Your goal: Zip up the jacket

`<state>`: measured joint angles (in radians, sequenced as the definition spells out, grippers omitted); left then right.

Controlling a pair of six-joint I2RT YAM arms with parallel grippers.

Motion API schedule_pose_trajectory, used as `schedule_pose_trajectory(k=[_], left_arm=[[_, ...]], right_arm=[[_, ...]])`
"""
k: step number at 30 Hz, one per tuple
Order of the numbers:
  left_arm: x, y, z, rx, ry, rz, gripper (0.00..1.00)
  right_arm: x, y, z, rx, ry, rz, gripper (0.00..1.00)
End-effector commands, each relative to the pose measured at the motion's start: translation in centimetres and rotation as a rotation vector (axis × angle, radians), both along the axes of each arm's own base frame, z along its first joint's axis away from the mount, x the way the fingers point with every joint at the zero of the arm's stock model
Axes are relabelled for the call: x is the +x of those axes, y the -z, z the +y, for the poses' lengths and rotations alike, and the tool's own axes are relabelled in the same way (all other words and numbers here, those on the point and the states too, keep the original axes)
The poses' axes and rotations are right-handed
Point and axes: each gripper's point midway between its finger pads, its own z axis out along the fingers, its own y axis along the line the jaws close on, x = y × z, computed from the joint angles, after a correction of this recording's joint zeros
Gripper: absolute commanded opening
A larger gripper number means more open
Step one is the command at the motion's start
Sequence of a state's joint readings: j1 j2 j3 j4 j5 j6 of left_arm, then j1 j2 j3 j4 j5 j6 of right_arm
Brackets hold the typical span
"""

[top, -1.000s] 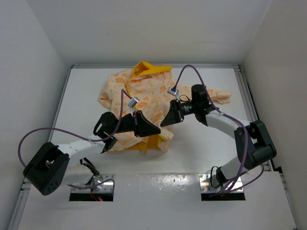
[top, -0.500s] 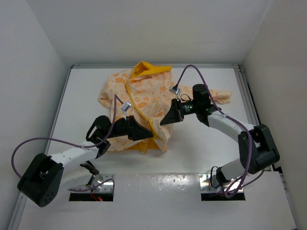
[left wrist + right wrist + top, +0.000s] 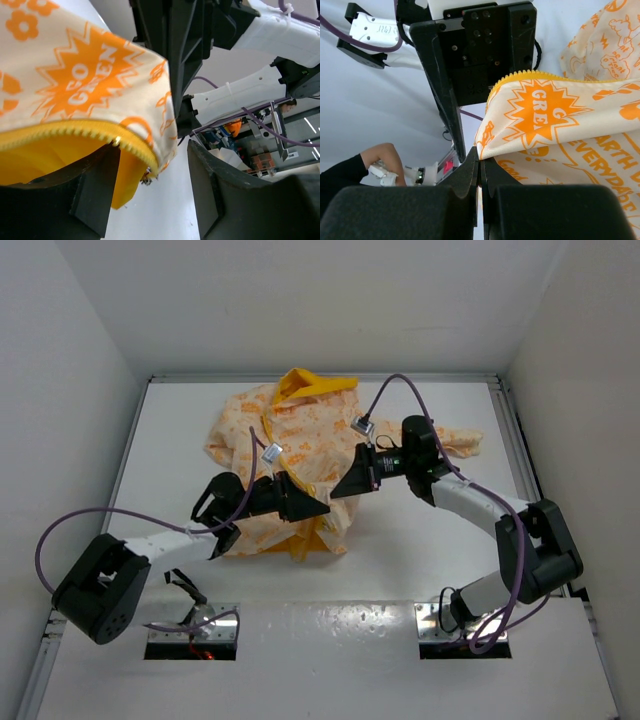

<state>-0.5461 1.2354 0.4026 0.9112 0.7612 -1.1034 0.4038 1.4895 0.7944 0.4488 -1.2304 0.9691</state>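
Jacket [image 3: 290, 435] lies on the tabletop [image 3: 170, 440], hood toward the far wall and hem toward the arms. The front is parted at the hem, with the lining showing. Both arms meet at that hem.

- Right fingers [image 3: 445, 200]: closed, pinching the bottom corner of one front panel.
- Left fingers [image 3: 95, 195]: apart. The same panel's corner, with its yellow teeth [image 3: 75, 131], sits in the gap, unclamped.

Judged step: bringing both hands to one zipper end, no pull yet. The next move calls for the left to close on that corner, then for both ends to mate squarely.

Small dark bit [image 3: 147, 176] at the teeth's end: slider or pin, cannot tell.

In the way: the wrists nearly touch, so there is little working room. A purple cable [image 3: 398, 377] arcs over the jacket.
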Motion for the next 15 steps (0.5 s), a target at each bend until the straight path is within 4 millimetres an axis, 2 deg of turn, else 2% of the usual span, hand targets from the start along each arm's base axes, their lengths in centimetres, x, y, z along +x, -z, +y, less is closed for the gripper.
schedule_pose_trajectory(k=[1, 7, 11, 15], left_arm=[[0.7, -3.3, -0.6, -0.068, -0.014, -0.138, 0.61], [-1.1, -4.2, -0.6, -0.088, 0.053, -0.184, 0.56], [-1.5, -4.5, -0.3, -0.095, 0.053, -0.196, 0.53], [-2.3, -4.7, -0.8, -0.092, 0.093, -0.213, 0.41]], right_arm=[[-0.3, -1.5, 0.2, 0.036, -0.021, -0.077, 0.0], [0.0, -0.4, -0.4, 0.011, 0.006, -0.077, 0.0], [0.5, -0.4, -0.4, 0.004, 0.026, -0.08, 0.0], [0.6, -0.4, -0.3, -0.002, 0.03, -0.086, 0.0]])
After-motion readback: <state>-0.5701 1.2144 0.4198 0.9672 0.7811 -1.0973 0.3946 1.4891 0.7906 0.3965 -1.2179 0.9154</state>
